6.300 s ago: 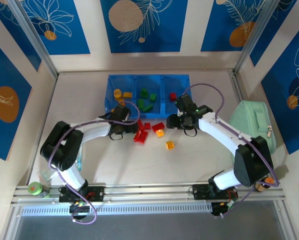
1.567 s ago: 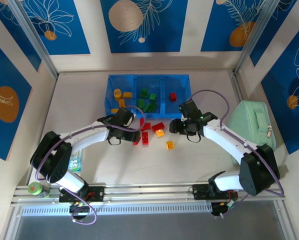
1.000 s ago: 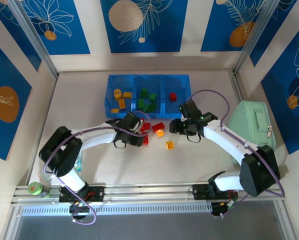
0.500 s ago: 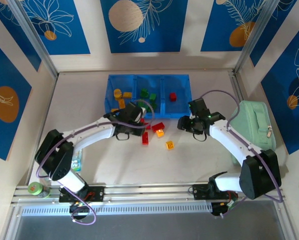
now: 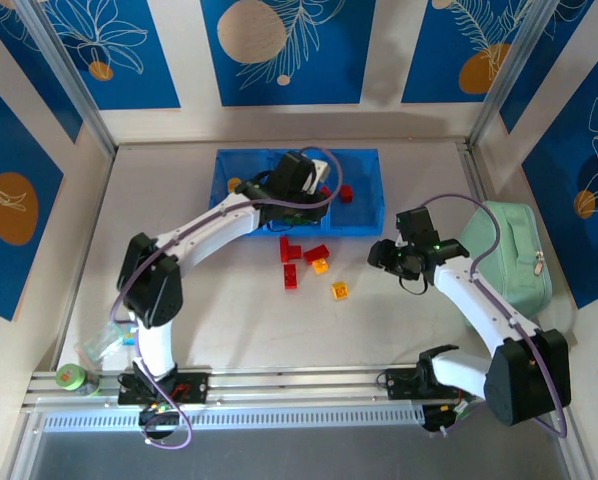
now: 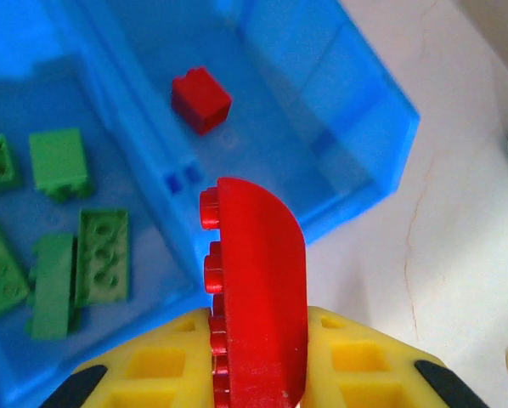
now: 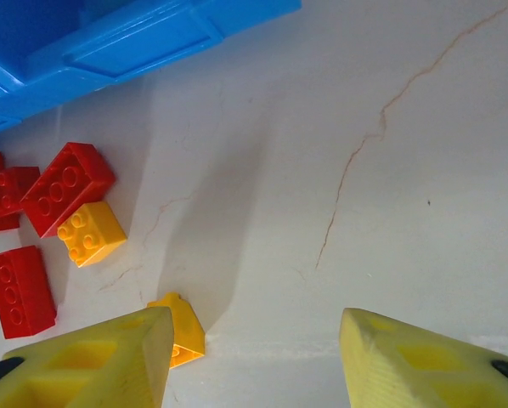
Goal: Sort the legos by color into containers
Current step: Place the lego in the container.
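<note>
My left gripper [image 5: 314, 188] is shut on a red lego [image 6: 258, 280], held on edge between its yellow fingers above the containers [image 5: 365, 210]. It hangs over the divider between the middle and right compartments. One red lego [image 6: 200, 99] lies in the right compartment and green legos [image 6: 101, 255] in the middle one. My right gripper [image 7: 258, 357] stands open low over bare table, with nothing between its fingers. An orange lego [image 7: 179, 330] sits just left of it. More red legos [image 5: 290, 277] and another orange lego [image 5: 320, 266] lie loose on the table.
A pale green zipped pouch [image 5: 504, 250] lies at the right edge, close to the right arm. A small green-lidded jar [image 5: 71, 377] and a clear wrapper [image 5: 104, 345] sit at the near left. Frame posts and walls bound the table.
The left gripper shut on a red lego at the pile and carried it back over the tray. The right gripper drew away to the right, off the loose legos.
</note>
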